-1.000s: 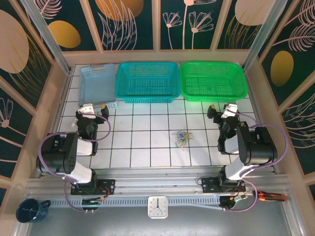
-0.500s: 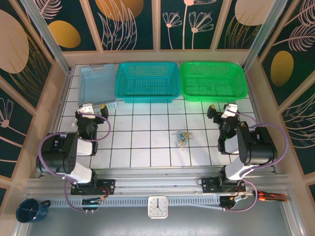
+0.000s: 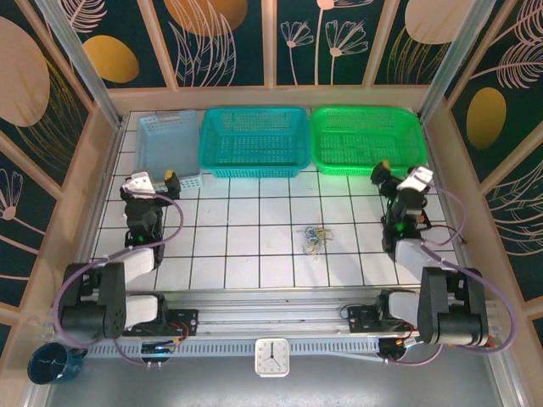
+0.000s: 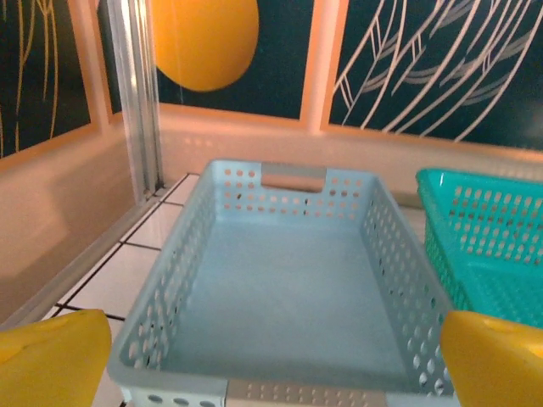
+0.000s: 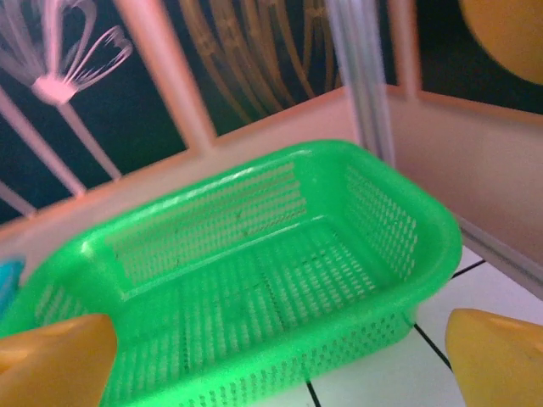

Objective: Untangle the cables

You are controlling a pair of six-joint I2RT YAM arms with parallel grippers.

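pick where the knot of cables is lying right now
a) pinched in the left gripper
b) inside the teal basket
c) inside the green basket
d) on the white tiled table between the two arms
d, the cables lie in a small knot straight on the white tiles of the table, with nothing holding them.

We see a white tiled table top (image 3: 246, 220) with dark grout lines, enclosed by a low beige border (image 3: 271, 95). Above it rise dark wall panels (image 3: 229, 42) drawn with pale leaves and flowers and orange discs (image 3: 110, 58), divided by light wooden strips (image 3: 270, 42). Metal posts (image 3: 81, 59) stand at the two far corners. A metal rail (image 3: 280, 301) runs along the near edge, with a grey strip (image 3: 339, 381) below it. We note bright, even light.
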